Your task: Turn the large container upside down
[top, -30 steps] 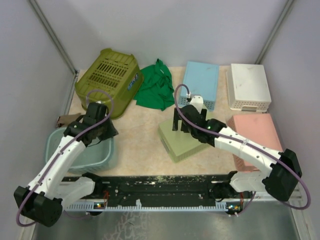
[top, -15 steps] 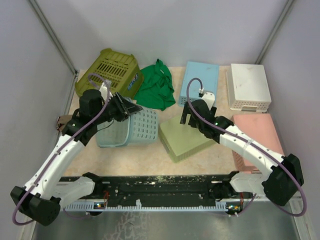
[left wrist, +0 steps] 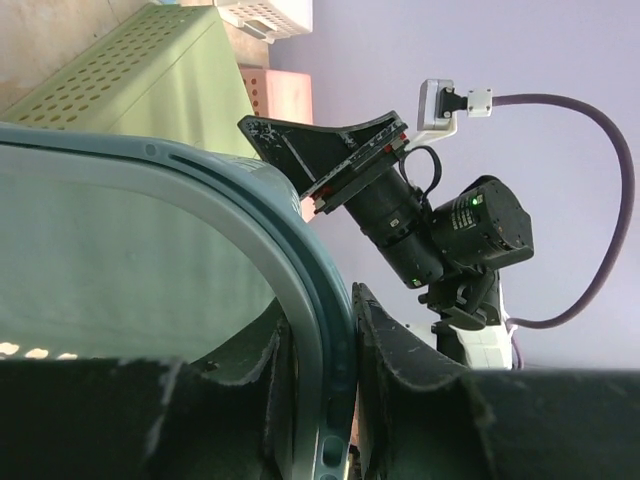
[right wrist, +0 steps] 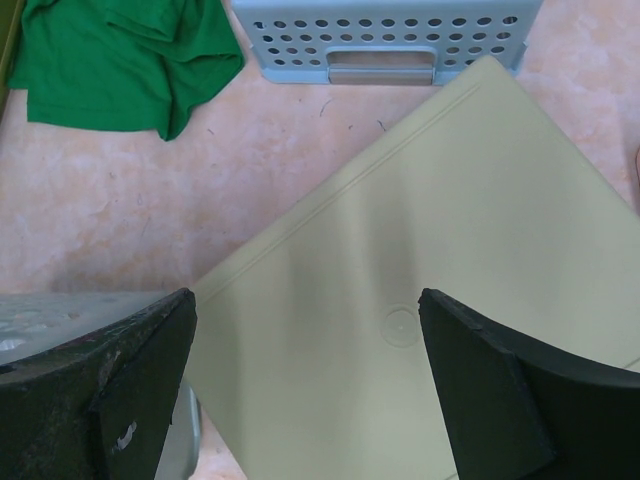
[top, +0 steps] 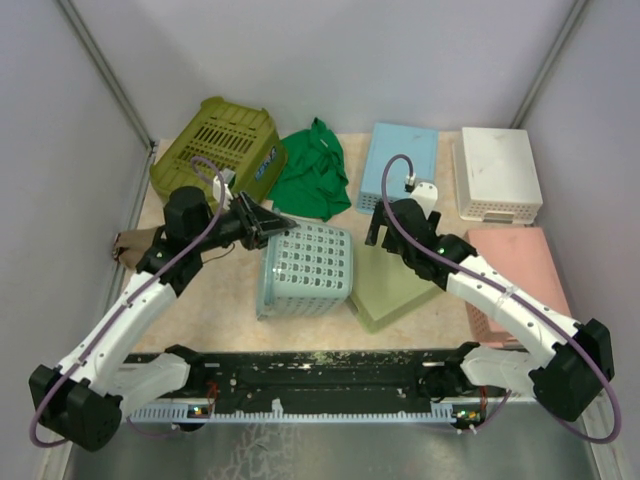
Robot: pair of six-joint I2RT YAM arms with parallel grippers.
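Left claw (top: 262, 222) was pinched tight on the rim of the teal basket (top: 306, 268), which hung just right of it, holey side up, half flipped. Right claw (top: 378, 226) gaped wide, holding nothing, over the pale green box (top: 395, 290), so left was nearer.
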